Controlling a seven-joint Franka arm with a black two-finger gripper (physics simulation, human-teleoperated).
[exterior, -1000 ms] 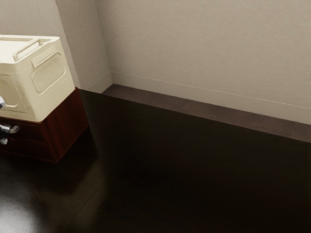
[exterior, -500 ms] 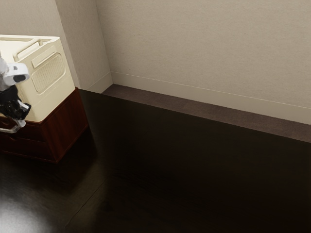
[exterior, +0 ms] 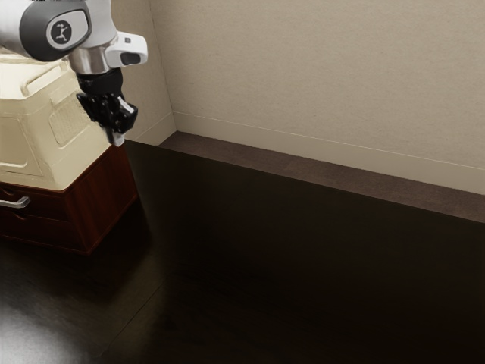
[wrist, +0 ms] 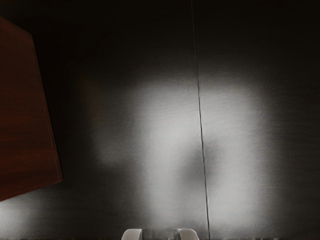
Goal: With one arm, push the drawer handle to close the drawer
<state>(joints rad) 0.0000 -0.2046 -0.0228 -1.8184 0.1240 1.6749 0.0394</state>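
A homelike room with beige walls (exterior: pixel 318 68), pale baseboard (exterior: pixel 303 146), brown floor (exterior: pixel 303 168)

A dark, glossy table (exterior: pixel 303 265) carries a reddish-brown wooden drawer cabinet (exterior: pixel 104 196).

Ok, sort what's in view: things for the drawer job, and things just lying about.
For the job:
my arm
the drawer
its silver handle
the cabinet around it

Just there:
the cream box on the cabinet
the wall
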